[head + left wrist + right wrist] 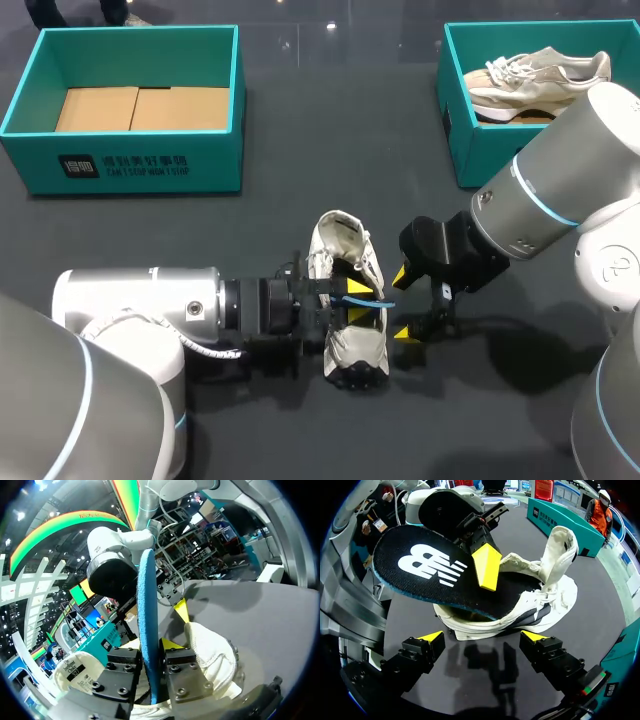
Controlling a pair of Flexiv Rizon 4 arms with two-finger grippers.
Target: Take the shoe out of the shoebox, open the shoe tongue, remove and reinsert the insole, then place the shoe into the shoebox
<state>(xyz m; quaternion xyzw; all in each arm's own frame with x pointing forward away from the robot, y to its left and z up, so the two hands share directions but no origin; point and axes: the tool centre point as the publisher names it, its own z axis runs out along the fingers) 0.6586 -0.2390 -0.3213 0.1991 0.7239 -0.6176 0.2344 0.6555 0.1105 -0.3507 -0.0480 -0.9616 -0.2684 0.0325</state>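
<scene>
**Insole in hand at the shoe station.** On the dark table (330, 200), our left arm (140, 310) reaches in from the near left and our right arm (560, 200) enters from the right. They meet at a white shoe (340, 235) lying in the near middle, well apart from both shoeboxes. Our left pincer (358, 300) is clamped on the edge of the black, blue-rimmed insole (435, 572). One end of the insole sits in the shoe's mouth and the other rises clear of it. Our right pincer (403, 303) stands wide and holds nothing, just right of the shoe.

We judge the insole step to be in hand, though we cannot tell whether the insole is on its way out or in. To do it well, we think:
- The free pincer should pin the shoe so it does not slide.
- The tongue (560, 545) should be kept folded up and back.
- The insole should travel along the shoe's length, flat and unbent.
- The grip should be kept at the insole's edge, so no finger snags the opening.

The count:
- One table.
- Two arms.
- Two teal shoeboxes on the far side. The left shoebox (140, 160) shows cardboard (140, 108) inside. The right shoebox (480, 150) holds a beige shoe (535, 82).
- Two shoes in all.
- One insole.
- Two pincers.
</scene>
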